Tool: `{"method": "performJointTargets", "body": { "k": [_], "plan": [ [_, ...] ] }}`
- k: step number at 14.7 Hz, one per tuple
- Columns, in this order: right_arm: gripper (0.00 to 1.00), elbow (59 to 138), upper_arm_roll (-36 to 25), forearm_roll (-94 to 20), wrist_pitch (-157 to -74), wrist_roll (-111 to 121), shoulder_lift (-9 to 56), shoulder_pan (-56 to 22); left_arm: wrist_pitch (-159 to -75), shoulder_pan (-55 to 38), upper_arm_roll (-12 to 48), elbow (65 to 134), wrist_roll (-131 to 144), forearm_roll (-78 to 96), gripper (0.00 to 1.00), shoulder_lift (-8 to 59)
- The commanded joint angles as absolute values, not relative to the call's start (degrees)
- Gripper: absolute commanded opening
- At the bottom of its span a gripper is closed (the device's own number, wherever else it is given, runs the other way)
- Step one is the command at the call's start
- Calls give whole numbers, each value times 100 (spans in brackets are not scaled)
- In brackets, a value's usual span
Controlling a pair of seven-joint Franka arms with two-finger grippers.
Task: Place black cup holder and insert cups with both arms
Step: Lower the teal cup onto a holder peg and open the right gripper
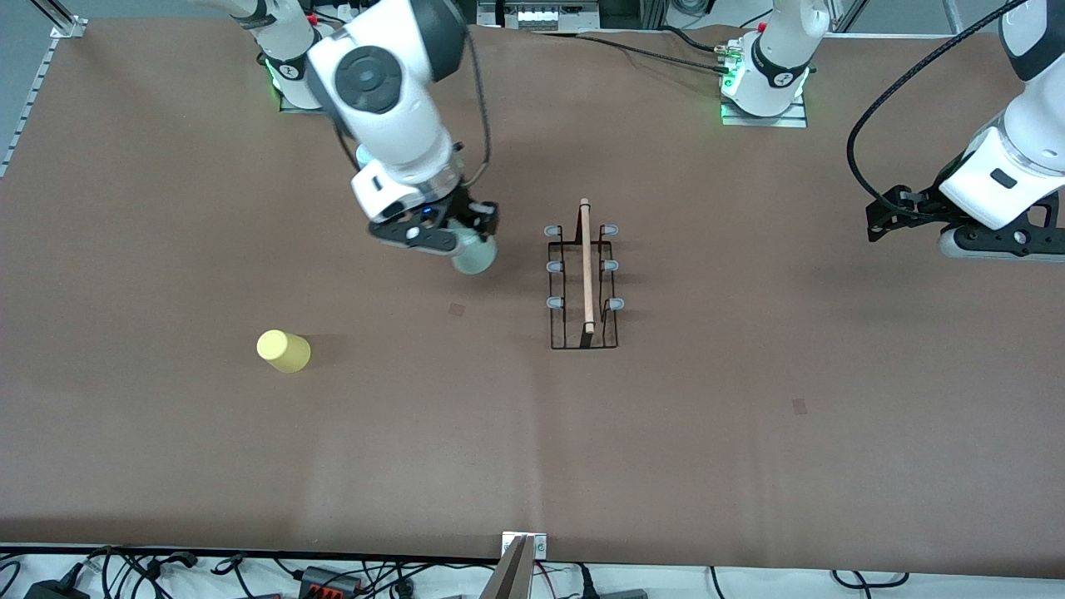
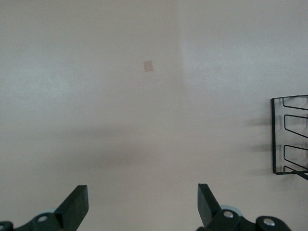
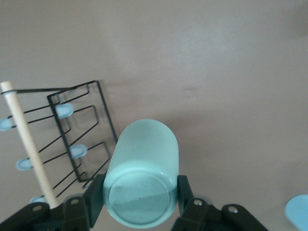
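The black cup holder (image 1: 585,283) stands at the table's middle, its wooden rod handle on top and its grey-tipped pegs bare. It also shows in the right wrist view (image 3: 72,139) and at the edge of the left wrist view (image 2: 288,137). My right gripper (image 1: 470,240) (image 3: 139,197) is shut on the pale grey-green cup (image 1: 476,258) (image 3: 144,154), held tilted over the table beside the holder, toward the right arm's end. The yellow cup (image 1: 284,350) stands upside down nearer the front camera. The light blue cup (image 1: 364,155) (image 3: 297,211) is mostly hidden by the right arm. My left gripper (image 1: 880,220) (image 2: 142,204) waits open and empty over the left arm's end.
Two small tape marks lie on the brown table cover, one beside the holder (image 1: 457,309) and one nearer the front camera (image 1: 799,406). Cables run along the table's front edge and by the arm bases.
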State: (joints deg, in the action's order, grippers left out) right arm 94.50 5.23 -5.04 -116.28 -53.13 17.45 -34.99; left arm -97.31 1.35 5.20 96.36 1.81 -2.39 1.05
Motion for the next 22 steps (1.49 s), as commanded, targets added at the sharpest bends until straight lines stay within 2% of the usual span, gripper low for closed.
{"method": "performJointTargets", "body": {
  "k": [1, 7, 12, 22],
  "plan": [
    [23, 9167, 475, -606, -11548, -5869, 1951, -3778, -9809, 149, 492, 9729, 44, -158, 100, 35],
    [23, 8745, 501, -589, -11566, -6688, 2443, -4333, -9809, 158, 483, 9738, 35, -150, 100, 26],
    [23, 8745, 835, -510, -11593, -7014, 2636, -4351, -9800, 229, 492, 9730, 35, -149, 100, 53],
    [23, 8745, 844, -325, -12023, -7014, 2935, -4412, -9800, 237, 492, 9729, 26, -123, 100, 53]
  ]
}}
